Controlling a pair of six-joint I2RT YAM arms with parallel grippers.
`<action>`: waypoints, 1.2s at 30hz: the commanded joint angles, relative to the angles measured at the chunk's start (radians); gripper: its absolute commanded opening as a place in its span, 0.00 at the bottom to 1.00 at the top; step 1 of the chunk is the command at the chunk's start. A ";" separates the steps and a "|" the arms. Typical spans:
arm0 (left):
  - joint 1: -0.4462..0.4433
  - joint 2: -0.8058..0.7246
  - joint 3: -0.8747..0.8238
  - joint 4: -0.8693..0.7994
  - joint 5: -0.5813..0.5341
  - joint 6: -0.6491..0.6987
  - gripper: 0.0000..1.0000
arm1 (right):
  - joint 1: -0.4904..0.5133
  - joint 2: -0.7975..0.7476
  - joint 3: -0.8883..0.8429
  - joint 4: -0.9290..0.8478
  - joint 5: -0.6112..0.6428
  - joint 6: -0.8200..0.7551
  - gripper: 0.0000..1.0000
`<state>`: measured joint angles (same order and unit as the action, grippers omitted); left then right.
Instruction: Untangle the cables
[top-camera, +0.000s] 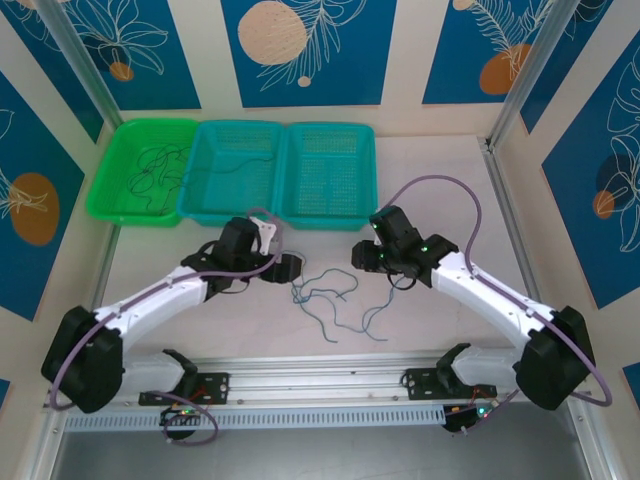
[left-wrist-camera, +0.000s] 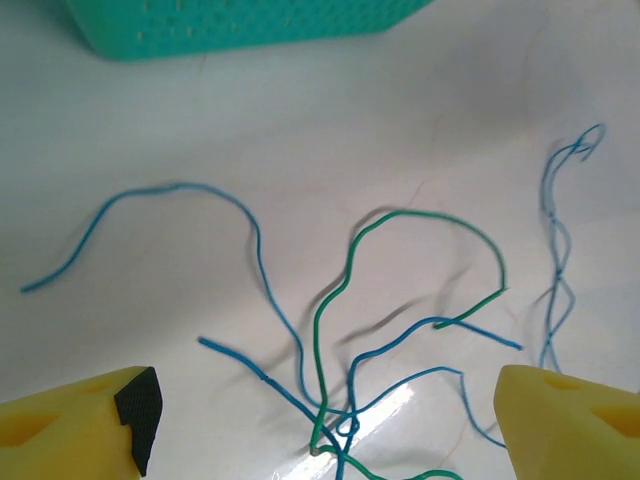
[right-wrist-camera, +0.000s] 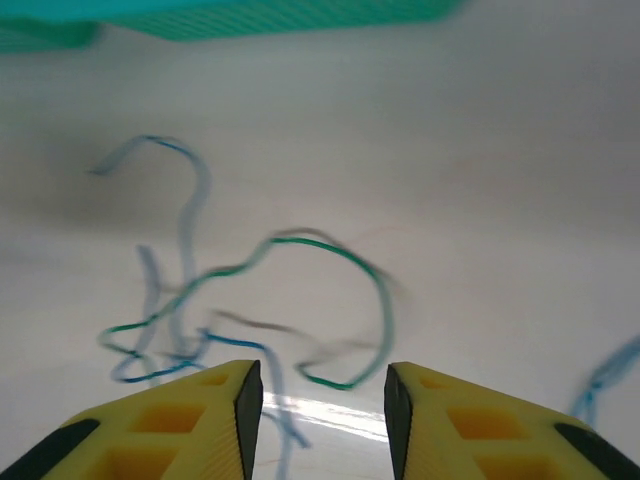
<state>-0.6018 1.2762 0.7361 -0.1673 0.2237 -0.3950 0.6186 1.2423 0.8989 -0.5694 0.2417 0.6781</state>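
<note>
Cables (top-camera: 335, 300) lie on the table (top-camera: 440, 160), between the two arms and just in front of the teal baskets (top-camera: 240, 215), where either arm can reach them. Your left gripper (left-wrist-camera: 325, 415) hangs empty with jaws wide apart, straddling the knot where the green wire (left-wrist-camera: 420, 216) crosses the blue wires (left-wrist-camera: 180, 188), probably lined up to pinch it. The right gripper (right-wrist-camera: 323, 400) has its jaws parted less widely and holds nothing. The strands lie mostly in a loose tangle — loose ends pointing in various directions.

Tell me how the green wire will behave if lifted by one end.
Probably floppy: the green wire lies in loose curves, so it should droop. It looks very thin, so likely light and hard to pinch. It crosses the blue wires, so lifting may drag them along.
</note>
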 joint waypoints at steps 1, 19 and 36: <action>-0.019 0.049 -0.007 0.039 -0.046 -0.034 0.87 | 0.002 0.079 -0.031 -0.058 0.030 0.070 0.48; -0.021 0.142 -0.008 0.088 -0.145 -0.173 0.86 | -0.024 0.270 0.017 -0.030 -0.067 0.154 0.00; 0.029 -0.081 0.012 0.118 -0.019 -0.259 0.94 | -0.122 -0.101 -0.021 0.113 -0.374 0.155 0.00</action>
<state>-0.5915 1.2186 0.7269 -0.0593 0.1635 -0.6212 0.5007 1.1740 0.8875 -0.5129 0.0040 0.8196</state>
